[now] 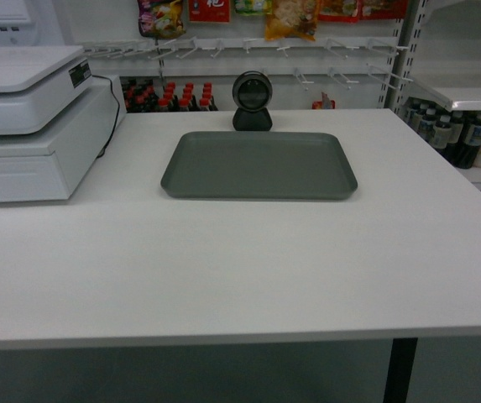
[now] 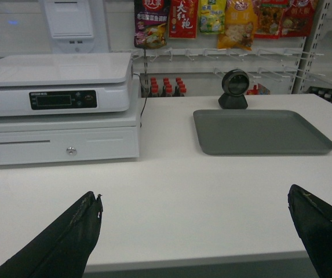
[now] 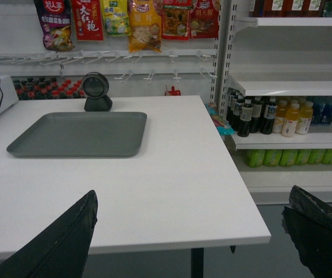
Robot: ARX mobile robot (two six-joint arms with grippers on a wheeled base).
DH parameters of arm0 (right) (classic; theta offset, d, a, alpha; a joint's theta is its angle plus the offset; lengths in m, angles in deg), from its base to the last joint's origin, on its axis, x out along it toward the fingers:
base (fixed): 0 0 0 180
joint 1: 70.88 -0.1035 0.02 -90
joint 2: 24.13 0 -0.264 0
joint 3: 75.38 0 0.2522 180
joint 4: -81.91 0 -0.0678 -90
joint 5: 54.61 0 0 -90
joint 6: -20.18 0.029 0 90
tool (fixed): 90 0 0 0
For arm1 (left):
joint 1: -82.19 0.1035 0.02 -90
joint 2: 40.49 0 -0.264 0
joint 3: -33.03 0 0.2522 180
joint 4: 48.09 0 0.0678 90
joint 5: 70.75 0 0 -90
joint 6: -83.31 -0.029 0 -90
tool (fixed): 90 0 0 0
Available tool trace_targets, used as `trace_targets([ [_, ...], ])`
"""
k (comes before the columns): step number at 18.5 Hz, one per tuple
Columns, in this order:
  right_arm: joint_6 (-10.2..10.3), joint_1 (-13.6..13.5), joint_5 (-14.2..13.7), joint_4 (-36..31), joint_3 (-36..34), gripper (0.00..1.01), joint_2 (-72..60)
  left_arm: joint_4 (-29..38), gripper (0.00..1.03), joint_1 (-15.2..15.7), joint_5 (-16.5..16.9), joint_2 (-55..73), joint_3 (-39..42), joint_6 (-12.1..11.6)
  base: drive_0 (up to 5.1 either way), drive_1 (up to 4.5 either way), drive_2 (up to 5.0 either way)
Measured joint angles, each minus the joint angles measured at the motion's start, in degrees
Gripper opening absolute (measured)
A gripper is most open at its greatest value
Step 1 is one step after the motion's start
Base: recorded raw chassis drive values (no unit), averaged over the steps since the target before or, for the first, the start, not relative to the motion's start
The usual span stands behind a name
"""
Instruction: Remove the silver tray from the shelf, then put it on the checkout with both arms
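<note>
Silver tray [image 1: 259, 164] flat on checkout [image 1: 223, 269] — both hands [image 2: 194, 231] [image 3: 189, 231] wide apart.

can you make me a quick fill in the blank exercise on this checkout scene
1. The silver tray lies flat on the white ____.
2. The round black scanner stands just ____ the tray's far rim.
3. The white scale and cash drawer sit to the ____ of the tray in the head view.
4. Both the left end effector and the right end effector are open and hold ____.

Missing words: checkout; behind; left; nothing
</note>
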Motion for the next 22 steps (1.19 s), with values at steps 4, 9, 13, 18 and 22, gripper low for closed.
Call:
trace_targets([
  [4,0.0,0.0,0.0,-0.5,0.0,0.98,0.0,0.2,0.98,0.0,0.0,0.0,0.0,0.0,0.0,-3.14,3.2],
  [9,0.0,0.0,0.0,-0.3,0.0,0.98,0.0,0.1,0.98,0.0,0.0,0.0,0.0,0.0,0.0,0.0,0.0],
  [13,0.0,0.0,0.0,-0.2,0.0,0.98,0.0,0.0,0.98,0.0,-0.1,0.0,0.0,-0.1,0.0,0.0,0.0],
  [18,0.0,0.0,0.0,-0.2,0.0,0.98,0.0,0.0,0.98,0.0,0.0,0.0,0.0,-0.2,0.0,0.0,0.0],
  [22,-0.1,0.0,0.0,-0.1,0.0,0.98,0.0,0.0,0.98,0.0,-0.1,0.0,0.0,-0.2,0.0,0.0,0.0],
])
